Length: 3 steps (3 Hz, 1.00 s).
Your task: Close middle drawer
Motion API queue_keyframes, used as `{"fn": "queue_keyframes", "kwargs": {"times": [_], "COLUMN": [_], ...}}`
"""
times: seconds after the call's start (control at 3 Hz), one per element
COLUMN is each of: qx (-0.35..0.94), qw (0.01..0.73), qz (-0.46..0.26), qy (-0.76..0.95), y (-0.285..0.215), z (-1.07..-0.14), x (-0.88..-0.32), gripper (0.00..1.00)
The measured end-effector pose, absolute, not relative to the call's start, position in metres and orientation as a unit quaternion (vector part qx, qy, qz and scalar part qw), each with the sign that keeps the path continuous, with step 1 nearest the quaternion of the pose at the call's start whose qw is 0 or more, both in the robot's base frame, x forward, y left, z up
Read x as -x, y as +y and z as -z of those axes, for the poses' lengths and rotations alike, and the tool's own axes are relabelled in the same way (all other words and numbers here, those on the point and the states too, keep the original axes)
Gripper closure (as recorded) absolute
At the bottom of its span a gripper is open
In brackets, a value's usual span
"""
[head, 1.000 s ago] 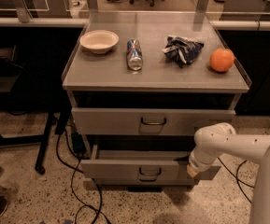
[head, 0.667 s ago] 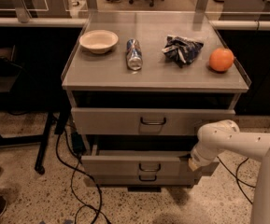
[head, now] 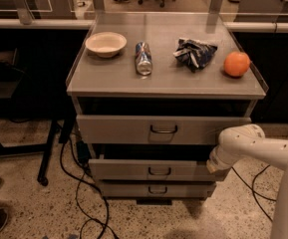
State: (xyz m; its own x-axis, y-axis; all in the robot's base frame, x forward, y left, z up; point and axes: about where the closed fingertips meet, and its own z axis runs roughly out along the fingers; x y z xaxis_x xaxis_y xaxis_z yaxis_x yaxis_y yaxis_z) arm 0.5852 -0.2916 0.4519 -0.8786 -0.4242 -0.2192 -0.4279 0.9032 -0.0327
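One gripper (head: pixel 214 165), at the end of the white arm (head: pixel 248 142), sits against the right end of the middle drawer (head: pixel 133 170) front. Contact looks likely but is not certain. Open or closed: cannot tell.

Middle drawer is second of three in the grey cabinet (head: pixel 163 78). Its front stands slightly proud of the bottom drawer (head: pixel 128 189), with a dark gap above, so I judge it only partly out. Top drawer (head: pixel 118 128) is shut.

Handling estimate: sheet metal, stiff, on slides, moderate weight, not fragile. Small loop handle (head: pixel 159 172) at centre is not needed for closing; a flat push on the front panel should do. A push this far off-centre may rack the drawer, so nearer the middle is safer.

Bowl (head: pixel 105 44), can (head: pixel 143 58), bag (head: pixel 195 53) and orange (head: pixel 236 63) rest on top.
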Motion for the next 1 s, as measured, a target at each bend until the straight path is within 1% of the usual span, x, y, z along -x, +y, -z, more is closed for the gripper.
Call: {"fn": "queue_keyframes", "kwargs": {"times": [0.33,0.67,1.0], "qx": [0.22,0.215,0.208], "qw": [0.111,0.083,0.071], "qz": [-0.008,-0.001,0.007], "qy": [0.969,0.973,0.976], "y": [-0.292,-0.292,-0.296], "z": [-0.452,-0.432,-0.42], "x": [-0.585,-0.571,-0.569], "gripper": [1.0,1.0,1.0]}}
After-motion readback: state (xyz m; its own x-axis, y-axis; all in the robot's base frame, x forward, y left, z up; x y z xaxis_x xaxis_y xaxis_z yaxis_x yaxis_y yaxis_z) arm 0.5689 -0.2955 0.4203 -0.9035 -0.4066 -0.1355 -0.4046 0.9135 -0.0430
